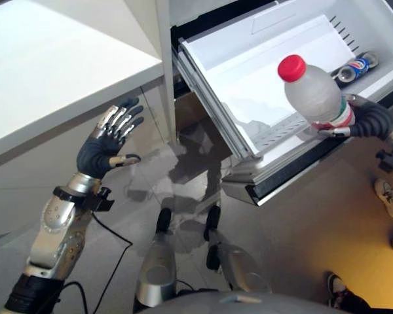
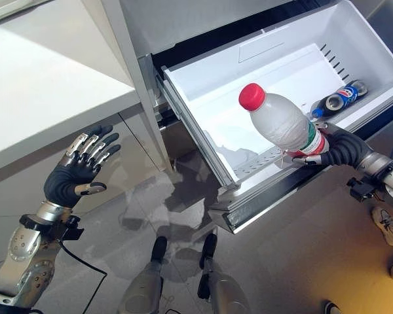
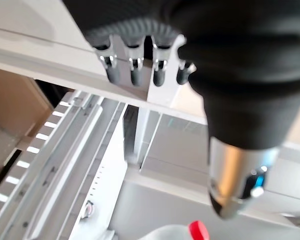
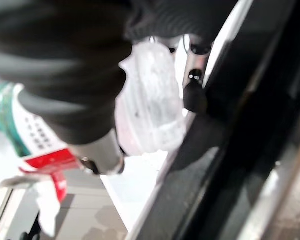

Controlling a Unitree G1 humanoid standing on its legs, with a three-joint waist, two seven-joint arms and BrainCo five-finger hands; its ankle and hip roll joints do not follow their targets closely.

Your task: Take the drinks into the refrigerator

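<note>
A clear plastic bottle [image 1: 314, 93] with a red cap and a green, white and red label hangs tilted over the front edge of the pulled-out white refrigerator drawer [image 1: 249, 78]. My right hand [image 1: 370, 121] is shut on its lower end; the bottle's base [image 4: 150, 100] lies between that hand's fingers. A small Pepsi bottle [image 1: 357, 68] lies on its side at the drawer's far right end. My left hand [image 1: 108, 145] is raised to the left of the drawer, open, holding nothing, its fingers [image 3: 135, 70] spread.
A white countertop [image 1: 46, 72] juts out at the left, above my left hand. The drawer's dark front panel [image 1: 295, 173] sticks out over the grey tiled floor. A person's white shoes [image 1: 392, 199] stand at the right edge.
</note>
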